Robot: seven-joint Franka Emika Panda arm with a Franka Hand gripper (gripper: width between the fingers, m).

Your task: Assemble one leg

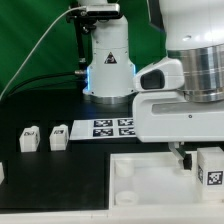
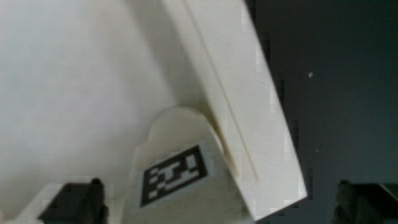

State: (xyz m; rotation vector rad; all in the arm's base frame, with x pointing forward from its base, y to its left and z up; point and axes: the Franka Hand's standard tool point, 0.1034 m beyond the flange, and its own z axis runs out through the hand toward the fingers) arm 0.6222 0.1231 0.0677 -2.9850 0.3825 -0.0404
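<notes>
A leg [image 2: 175, 165], a white stub with a black-and-white tag, stands between my gripper's [image 2: 217, 205] two dark fingers, with a gap on each side. The jaws are wide apart and open. The leg lies against the edge of the large white square top [image 2: 71, 90]. In the exterior view the same leg [image 1: 210, 166] stands at the top's [image 1: 150, 185] right-hand corner, with my gripper [image 1: 197, 158] around it and one finger [image 1: 180, 155] showing. Two more legs [image 1: 29, 139] [image 1: 58, 135] lie on the black table at the exterior view's left. Another leg [image 1: 2, 172] shows at the frame edge.
The marker board [image 1: 112, 127] lies on the table behind the top, in front of the arm's white base [image 1: 108, 65]. The arm's bulky white links [image 1: 190, 95] hang over the exterior view's right. A green curtain closes the back.
</notes>
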